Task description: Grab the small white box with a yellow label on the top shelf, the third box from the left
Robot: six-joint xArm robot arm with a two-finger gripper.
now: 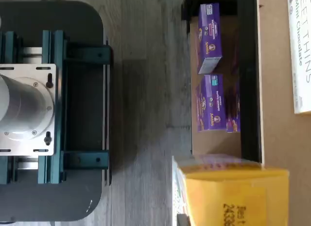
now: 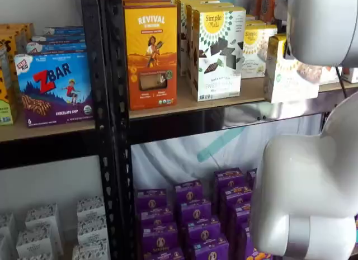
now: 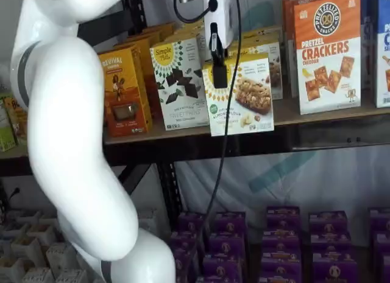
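The small white box (image 3: pixel 244 100), with its yellow sunburst logo and pictured baked squares, hangs tilted at the front edge of the top shelf (image 3: pixel 323 115), overlapping the metal rail. My gripper (image 3: pixel 220 79) comes down from above and is shut on the small white box; one black finger lies over the box's front face and the other is hidden behind it. In a shelf view the box (image 2: pixel 291 72) shows forward of the top shelf (image 2: pixel 246 92), half covered by the white arm. The wrist view shows the box's yellow top (image 1: pixel 233 197) close up.
Left of the held box stand a taller white chocolate box (image 3: pixel 178 82) and an orange box (image 3: pixel 124 91); an orange-and-white cracker box (image 3: pixel 326 52) stands to its right. More cream boxes (image 3: pixel 263 48) sit behind. Purple boxes (image 3: pixel 280 240) fill the lower shelf. The white arm (image 3: pixel 73 143) blocks the left.
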